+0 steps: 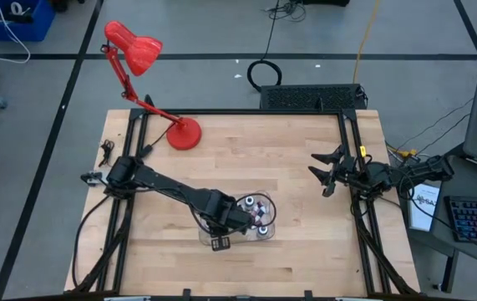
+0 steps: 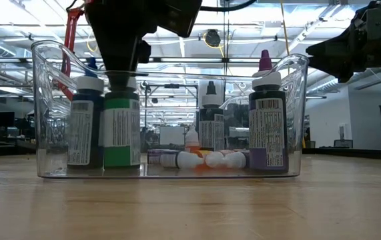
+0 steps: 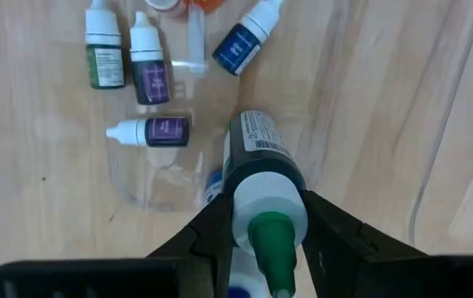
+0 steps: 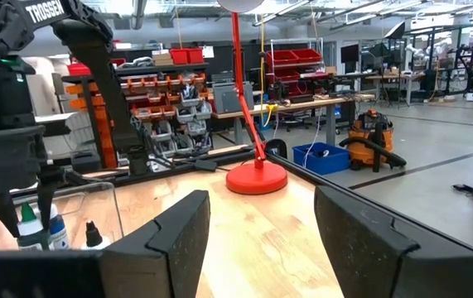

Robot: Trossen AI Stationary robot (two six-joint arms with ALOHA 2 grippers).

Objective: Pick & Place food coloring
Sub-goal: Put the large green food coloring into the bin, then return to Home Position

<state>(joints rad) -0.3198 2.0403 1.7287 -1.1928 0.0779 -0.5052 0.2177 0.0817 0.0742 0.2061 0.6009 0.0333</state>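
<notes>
Inside the clear tray (image 2: pixel 290 120), the left claw (image 3: pixel 267 228) clamps a green-tipped food coloring bottle (image 2: pixel 122 130) by its cap, upright, likely to seat it among the others, while the right claw (image 1: pixel 326 171) waits wide open, well apart.

Left arm stretches out low, its end effector (image 3: pixel 261 217) pointing down, fingers clamped. Right arm waits apart, its end effector (image 1: pixel 325 173) fingers spread.

We see the green food coloring bottle (image 3: pixel 259 178) upright in the clear tray (image 2: pixel 290 87), white cap, green tip. Small white-capped dropper bottles (image 3: pixel 149 131) lie flat nearby, purple, green and blue.
</notes>
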